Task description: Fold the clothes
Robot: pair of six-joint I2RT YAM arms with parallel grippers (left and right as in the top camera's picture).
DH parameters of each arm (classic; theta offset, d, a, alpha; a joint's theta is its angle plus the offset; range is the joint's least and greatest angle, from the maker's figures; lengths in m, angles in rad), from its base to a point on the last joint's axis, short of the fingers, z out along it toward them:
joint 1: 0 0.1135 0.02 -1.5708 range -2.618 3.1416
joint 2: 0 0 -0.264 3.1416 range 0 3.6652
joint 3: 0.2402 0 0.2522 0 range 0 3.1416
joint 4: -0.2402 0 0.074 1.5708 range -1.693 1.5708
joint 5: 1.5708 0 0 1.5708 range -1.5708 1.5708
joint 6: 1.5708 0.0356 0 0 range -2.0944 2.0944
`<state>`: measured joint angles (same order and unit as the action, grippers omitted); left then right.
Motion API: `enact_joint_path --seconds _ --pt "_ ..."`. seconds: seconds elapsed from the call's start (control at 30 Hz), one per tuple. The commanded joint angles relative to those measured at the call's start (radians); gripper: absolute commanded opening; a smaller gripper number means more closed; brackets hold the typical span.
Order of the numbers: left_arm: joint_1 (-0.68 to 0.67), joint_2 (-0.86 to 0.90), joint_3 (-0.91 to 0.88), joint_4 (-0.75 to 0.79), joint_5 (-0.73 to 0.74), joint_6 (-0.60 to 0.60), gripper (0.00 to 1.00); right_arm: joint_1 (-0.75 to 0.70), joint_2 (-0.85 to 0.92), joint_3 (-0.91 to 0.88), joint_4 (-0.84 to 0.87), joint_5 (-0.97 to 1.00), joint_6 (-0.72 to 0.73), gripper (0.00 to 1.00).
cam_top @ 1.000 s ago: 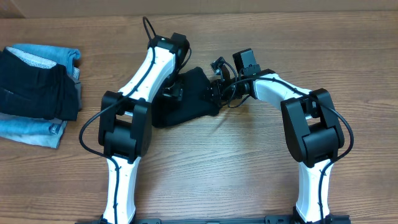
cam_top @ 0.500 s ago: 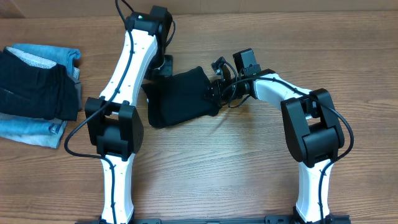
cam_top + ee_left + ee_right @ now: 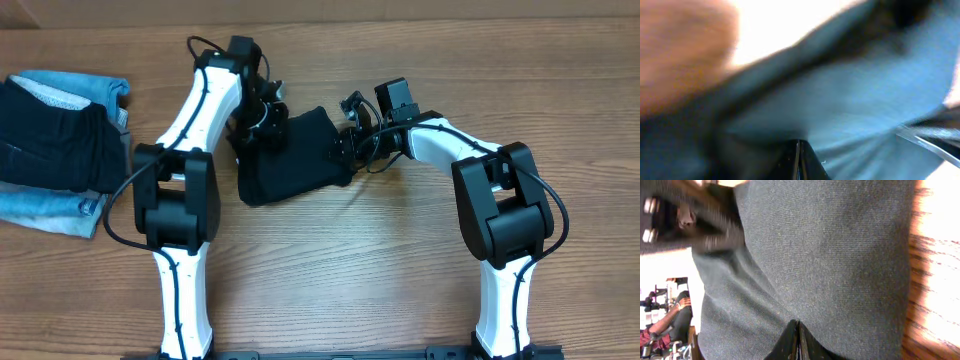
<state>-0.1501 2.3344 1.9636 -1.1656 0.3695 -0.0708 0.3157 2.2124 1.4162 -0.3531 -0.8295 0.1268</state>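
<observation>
Black T-shirt [image 3: 298, 160] lies fairly flat in a dark four-sided panel mid-table, between the two arms and well apart from the denim pieces [image 3: 50, 215] and dark folded garment [image 3: 55, 145] stacked at the left edge of the table [image 3: 400, 280].

Right gripper [image 3: 345, 145] sits at the shirt's right edge. In its wrist view the fingers are pressed together with fabric creases running into the tips, so it is clamped on the shirt.

Left gripper [image 3: 262, 120] is at the upper-left edge of the shirt. Its wrist view is badly blurred, but the fingers meet and cloth folds converge on them (likely pinched on the shirt, though how much cloth it has can't be told).

Risks from here:
- Thin soft cloth and a shallow pinch could let the left side slip out once the arms pull apart, and the shirt drops into a lump.
- Either gripper may have caught several layers at once, so spreading would lift a wad rather than a flat panel and the fold comes out crooked.
- The arms are close together over the shirt, so wrists or cables could snag or bump.
- Neither sleeves nor neck tag show, so orientation is unknown and it could get folded along the wrong axis.
</observation>
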Motion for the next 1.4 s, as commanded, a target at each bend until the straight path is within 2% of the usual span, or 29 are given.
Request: enact_joint_path --seconds 0.0,0.1,0.23,0.27,0.43,0.63,0.73,0.77,0.87,0.93,1.07,1.2,1.23,1.33,1.37 --pt "0.101 0.0 -0.008 0.027 -0.172 0.012 0.04 -0.002 0.024 -0.006 -0.002 0.044 0.001 0.04" --pt "0.157 0.0 -0.014 0.02 -0.172 0.042 0.04 -0.002 0.024 -0.006 -0.002 0.044 0.001 0.04" --pt "0.216 -0.063 0.096 0.004 0.304 0.042 0.04 -0.002 0.024 -0.006 -0.005 0.044 0.001 0.04" --pt "0.215 -0.083 0.114 -0.002 0.32 0.041 0.04 -0.002 0.024 -0.006 -0.008 0.044 0.001 0.04" --pt "0.147 -0.111 0.085 -0.126 0.246 0.077 0.04 -0.002 0.024 -0.006 -0.006 0.044 0.001 0.04" --pt "0.102 -0.032 -0.236 0.038 0.23 0.098 0.04 -0.002 0.024 -0.006 -0.007 0.044 0.001 0.04" --pt "0.142 -0.027 -0.244 0.04 0.083 0.093 0.04 -0.002 0.024 -0.006 -0.008 0.044 0.0 0.04" --pt "0.172 -0.027 -0.239 0.042 0.076 0.093 0.04 -0.002 0.024 -0.006 -0.008 0.044 0.0 0.04" --pt "0.223 -0.027 -0.204 0.02 0.077 0.069 0.04 -0.002 0.024 -0.006 -0.011 0.053 0.0 0.04" --pt "0.225 -0.03 -0.164 -0.016 0.133 0.068 0.04 -0.002 0.024 -0.006 -0.011 0.055 0.0 0.04" --pt "0.158 -0.097 -0.138 -0.047 0.275 0.086 0.04 -0.002 0.024 -0.006 -0.011 0.055 0.0 0.04" --pt "0.073 -0.134 -0.137 -0.117 0.285 0.105 0.04 -0.002 0.024 -0.006 -0.015 0.055 0.0 0.04" --pt "0.058 -0.132 -0.138 -0.135 0.265 0.128 0.04 -0.002 0.024 -0.006 -0.015 0.055 0.0 0.04" --pt "0.045 -0.132 -0.138 -0.183 -0.003 0.034 0.04 -0.002 0.024 -0.006 -0.019 0.055 0.0 0.04" --pt "0.046 -0.138 -0.135 -0.188 -0.003 0.018 0.04 -0.002 0.024 -0.006 -0.019 0.055 0.0 0.04"
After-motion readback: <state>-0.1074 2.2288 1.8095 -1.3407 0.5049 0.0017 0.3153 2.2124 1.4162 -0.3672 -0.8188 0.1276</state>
